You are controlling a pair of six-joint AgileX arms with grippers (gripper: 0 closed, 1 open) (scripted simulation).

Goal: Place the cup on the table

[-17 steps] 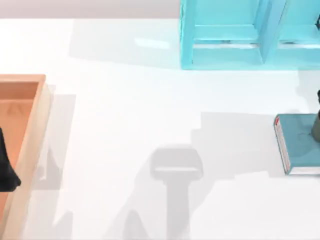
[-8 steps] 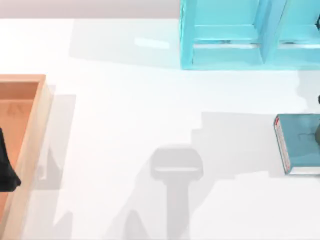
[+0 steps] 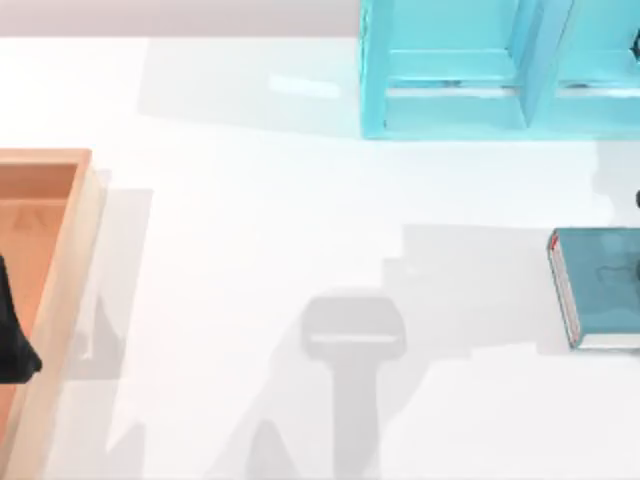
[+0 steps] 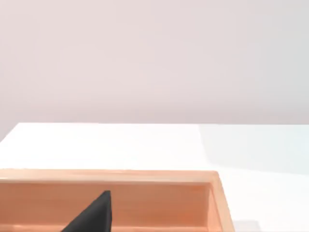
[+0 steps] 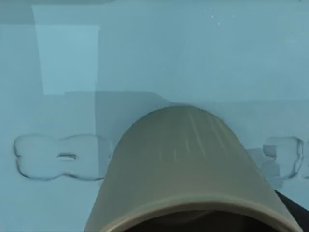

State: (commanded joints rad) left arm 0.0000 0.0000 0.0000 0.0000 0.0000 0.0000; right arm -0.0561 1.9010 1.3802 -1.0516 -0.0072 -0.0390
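Observation:
The olive-grey cup [image 5: 178, 164] hangs close under the right wrist camera, above the teal book's cover [image 5: 145, 58]. My right gripper [image 5: 193, 220] is shut on the cup, and one dark finger [image 5: 292, 212] shows beside its rim. In the top view the book [image 3: 600, 285] lies on the white table [image 3: 250, 200] at the right edge, and a dark bit of the right arm [image 3: 637, 200] pokes in behind it. My left gripper [image 4: 91, 215] stays parked over the wooden tray [image 4: 145, 203] at the far left.
A light-blue shelf unit [image 3: 480, 70] stands at the back right. The orange-brown tray [image 3: 50, 260] takes up the left edge, with the left arm [image 3: 10, 330] over it. White tabletop stretches between tray and book.
In the top view the cup has slid off past the right edge above the book. The left arm has not moved.

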